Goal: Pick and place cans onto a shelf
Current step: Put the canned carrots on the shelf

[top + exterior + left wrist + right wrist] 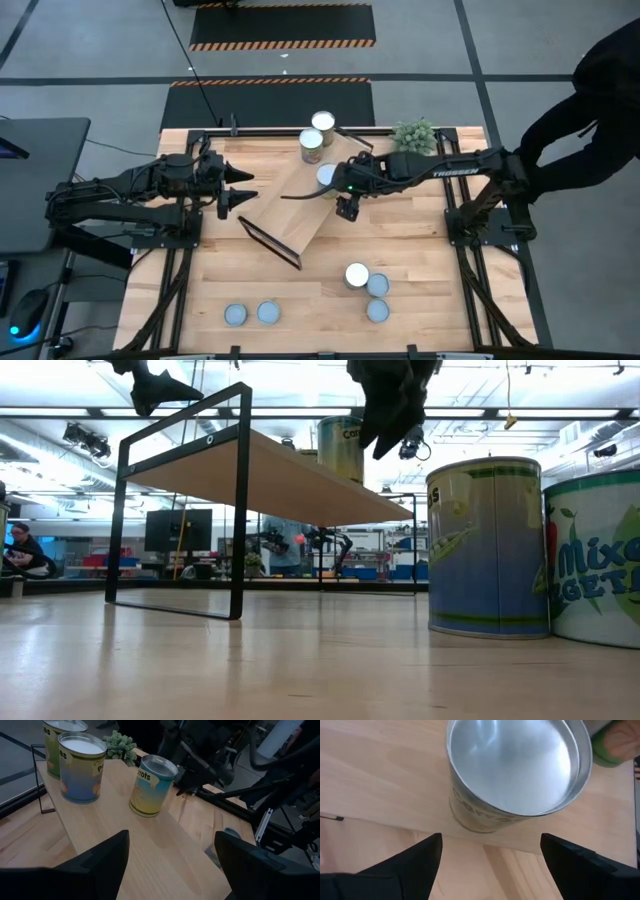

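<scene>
Right claw [347, 208] spread, hovering just above the third can [327, 175] on the shelf [290, 215] (two more at its far end). Left claw [240, 187] spread beside the shelf.

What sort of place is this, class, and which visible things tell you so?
Probably a robotics lab or workshop: hazard-striped floor mats beyond the table, another robot arm on benches in the room behind, and a person at a monitor.
</scene>
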`<action>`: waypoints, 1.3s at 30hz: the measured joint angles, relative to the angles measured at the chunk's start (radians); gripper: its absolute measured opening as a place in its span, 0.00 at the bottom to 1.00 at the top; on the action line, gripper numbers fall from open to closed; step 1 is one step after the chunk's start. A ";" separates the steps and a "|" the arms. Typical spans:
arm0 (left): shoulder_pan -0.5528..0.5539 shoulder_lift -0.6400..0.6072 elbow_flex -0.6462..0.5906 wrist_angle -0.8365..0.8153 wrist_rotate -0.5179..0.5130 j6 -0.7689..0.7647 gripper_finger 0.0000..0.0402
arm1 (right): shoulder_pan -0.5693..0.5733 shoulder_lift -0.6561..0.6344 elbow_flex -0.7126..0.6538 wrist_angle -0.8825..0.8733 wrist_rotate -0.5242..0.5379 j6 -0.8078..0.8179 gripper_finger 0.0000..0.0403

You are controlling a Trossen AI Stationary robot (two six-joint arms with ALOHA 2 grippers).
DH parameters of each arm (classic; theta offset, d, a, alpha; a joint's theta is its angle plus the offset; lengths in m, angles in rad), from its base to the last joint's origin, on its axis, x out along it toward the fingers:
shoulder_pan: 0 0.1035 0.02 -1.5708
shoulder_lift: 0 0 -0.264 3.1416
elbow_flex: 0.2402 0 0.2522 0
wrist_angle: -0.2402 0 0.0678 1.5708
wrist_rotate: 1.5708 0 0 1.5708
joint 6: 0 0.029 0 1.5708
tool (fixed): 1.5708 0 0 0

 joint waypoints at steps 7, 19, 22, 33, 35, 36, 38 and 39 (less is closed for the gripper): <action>0.000 0.000 0.000 0.000 0.000 0.001 0.75 | 0.000 0.000 -0.037 0.056 0.000 0.015 0.70; 0.000 0.000 0.000 0.000 0.000 0.001 0.75 | -0.026 0.000 -0.051 0.182 -0.007 0.058 0.48; 0.000 0.000 0.000 0.000 0.000 0.001 0.75 | -0.036 0.001 -0.051 0.217 -0.009 0.067 0.47; 0.000 0.000 0.000 0.000 0.000 0.001 0.75 | -0.063 0.002 -0.051 0.333 0.002 0.062 0.47; 0.000 0.000 0.000 0.000 0.000 0.001 0.75 | -0.071 0.002 -0.051 0.345 0.001 0.064 0.47; 0.000 0.000 0.000 0.000 0.000 0.001 0.75 | -0.075 0.002 -0.051 0.350 0.001 0.068 0.47; 0.000 0.000 0.000 0.000 0.000 0.001 0.75 | -0.080 0.002 -0.051 0.356 0.002 0.086 0.47; 0.000 0.000 0.000 0.000 0.000 0.001 0.75 | -0.081 0.002 -0.051 0.356 0.001 0.091 0.47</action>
